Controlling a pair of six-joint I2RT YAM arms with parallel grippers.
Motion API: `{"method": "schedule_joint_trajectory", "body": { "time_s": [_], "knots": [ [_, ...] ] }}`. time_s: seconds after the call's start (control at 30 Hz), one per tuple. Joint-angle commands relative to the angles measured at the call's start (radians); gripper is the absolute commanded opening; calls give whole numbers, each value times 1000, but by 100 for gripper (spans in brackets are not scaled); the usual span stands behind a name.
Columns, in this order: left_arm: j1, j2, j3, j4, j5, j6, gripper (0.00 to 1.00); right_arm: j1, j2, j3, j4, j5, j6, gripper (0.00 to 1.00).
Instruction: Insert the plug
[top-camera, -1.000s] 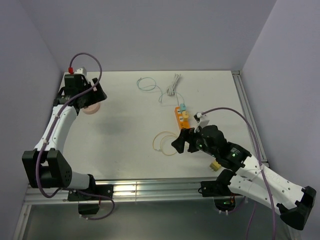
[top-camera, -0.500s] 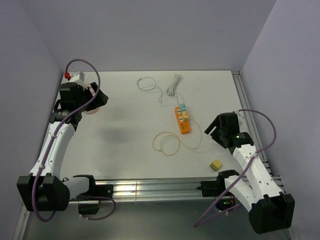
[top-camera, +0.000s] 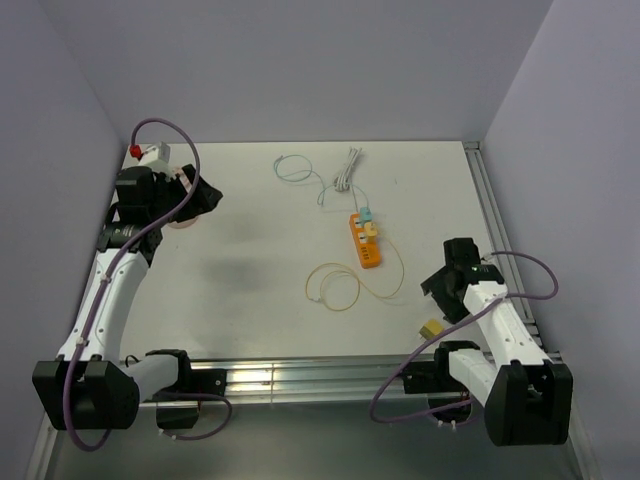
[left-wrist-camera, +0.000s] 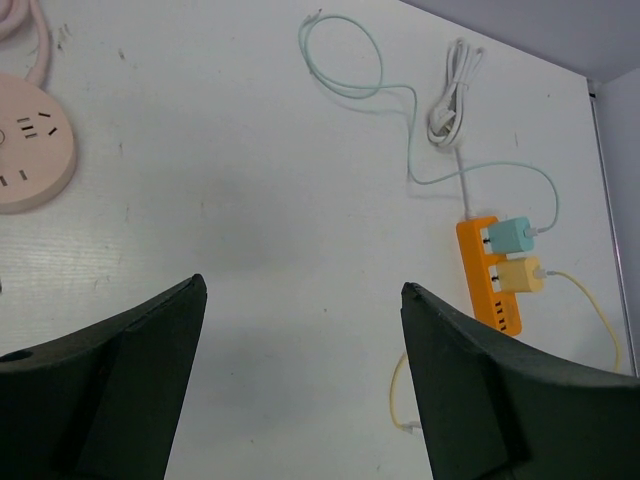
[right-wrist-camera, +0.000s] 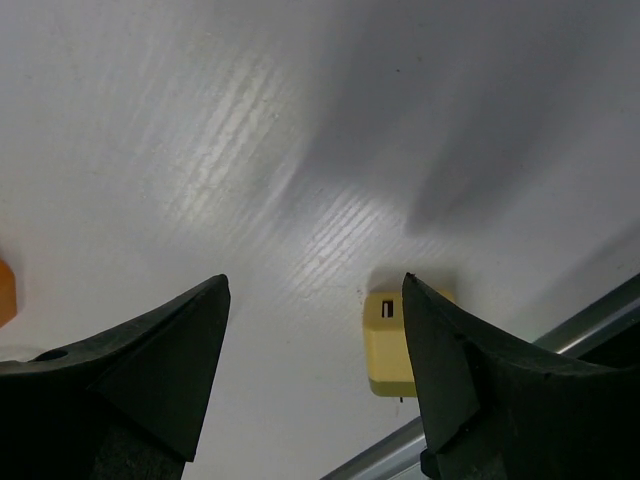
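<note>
Top external view: plug (top-camera: 431, 328) loose by the table's (top-camera: 250, 220) near edge, well apart from strip (top-camera: 365, 241).
Both wide open and empty: left gripper (left-wrist-camera: 302, 290) over bare table, right gripper (right-wrist-camera: 315, 285) close to the plug, a small square yellow block with one slot. On the orange bar-shaped strip, two seated: teal plug (left-wrist-camera: 513, 236), yellow plug (left-wrist-camera: 520, 274), each trailing a thin cable. One round pink socket (left-wrist-camera: 30, 155) far left; one coiled white cord (left-wrist-camera: 452, 90) behind.

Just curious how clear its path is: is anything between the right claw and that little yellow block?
Nothing visible. The right gripper hangs open, the yellow charger plug lying just beside one finger. Toward the orange power strip, only a thin yellow cable lies flat.
</note>
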Motion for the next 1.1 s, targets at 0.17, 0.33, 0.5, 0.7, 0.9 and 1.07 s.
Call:
{"method": "schedule_joint_trajectory", "body": {
  "time_s": [0.17,0.33,0.5,0.7,0.9,1.07],
  "knots": [
    [-1,-45,-7,51,37,-8,84,0,9,-28,-62,-12,28,76],
    [-1,-66,-11,54,28,-3,84,20,82,-10,-72,-15,31,76],
    [-1,-65,-13,54,28,-3,85,118,203,30,-99,14,45,76],
    [-1,-56,-14,54,34,-3,85,175,210,22,-69,8,83,76],
    [-1,-62,-16,55,25,0,85,229,240,51,-23,-60,107,74],
    [-1,-59,-16,54,22,0,85,356,216,90,13,-91,183,74]
  ]
}}
